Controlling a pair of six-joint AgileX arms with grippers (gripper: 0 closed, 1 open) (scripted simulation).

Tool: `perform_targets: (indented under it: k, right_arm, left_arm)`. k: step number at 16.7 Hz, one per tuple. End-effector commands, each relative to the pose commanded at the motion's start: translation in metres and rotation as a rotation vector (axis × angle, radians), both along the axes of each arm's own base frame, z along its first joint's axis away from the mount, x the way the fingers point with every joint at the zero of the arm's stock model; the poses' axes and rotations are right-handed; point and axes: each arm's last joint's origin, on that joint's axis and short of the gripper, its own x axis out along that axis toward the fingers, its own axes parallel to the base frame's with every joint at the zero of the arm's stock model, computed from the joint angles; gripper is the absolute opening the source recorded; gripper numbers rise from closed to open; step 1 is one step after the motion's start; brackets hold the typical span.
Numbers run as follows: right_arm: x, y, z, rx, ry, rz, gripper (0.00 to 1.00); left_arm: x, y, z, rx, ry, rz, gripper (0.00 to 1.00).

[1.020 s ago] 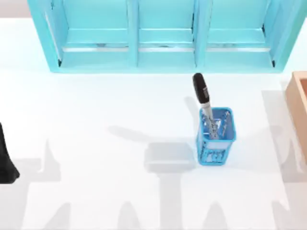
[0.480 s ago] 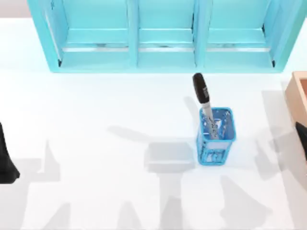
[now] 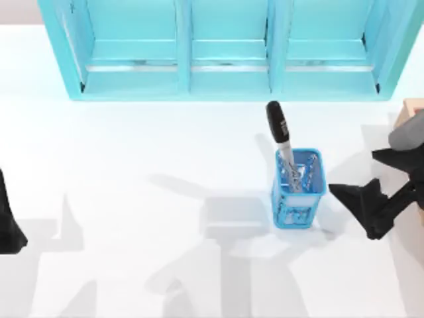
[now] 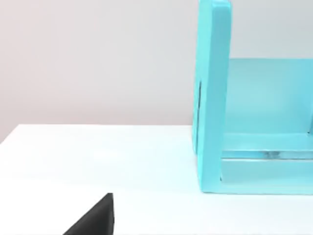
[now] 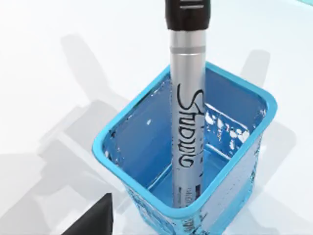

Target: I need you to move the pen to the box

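The pen [image 3: 277, 129] stands tilted in the small blue mesh cup [image 3: 298, 192], its black cap [image 5: 188, 12] above the rim and its silvery barrel [image 5: 187, 122] inside. My right gripper [image 3: 351, 211] hovers open just right of the cup, apart from it, with nothing between its fingers; one dark finger [image 5: 93, 220] shows in the right wrist view. A corner of the tan box [image 3: 412, 107] shows at the right edge, behind the right arm. My left gripper [image 3: 9, 225] is parked at the table's left edge, one finger [image 4: 95, 220] in its wrist view.
A big cyan shelf unit [image 3: 225, 50] spans the back of the table, and its side panel [image 4: 212, 98] shows in the left wrist view. White tabletop [image 3: 132, 199] lies between the left arm and the cup.
My right arm has come in from the right edge toward the blue cup, now covering most of the box. The pen, cup and left arm have not moved.
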Motion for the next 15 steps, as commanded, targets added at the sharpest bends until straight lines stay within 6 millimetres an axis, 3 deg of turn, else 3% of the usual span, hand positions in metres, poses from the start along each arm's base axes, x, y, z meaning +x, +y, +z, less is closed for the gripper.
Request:
perform_targets:
  k: [4, 11, 15]
  right_arm:
    - [0.023, 0.013, -0.005, 0.012, 0.032, 0.085, 1.0]
    - [0.026, 0.014, -0.006, 0.012, 0.034, 0.088, 1.0]
    - [0.043, 0.032, -0.015, 0.014, 0.028, 0.094, 1.0]
  left_arm:
    - [0.0, 0.0, 0.0, 0.0, 0.0, 0.0, 1.0]
    - [0.0, 0.0, 0.0, 0.0, 0.0, 0.0, 1.0]
    - [0.0, 0.0, 0.0, 0.0, 0.0, 0.0, 1.0]
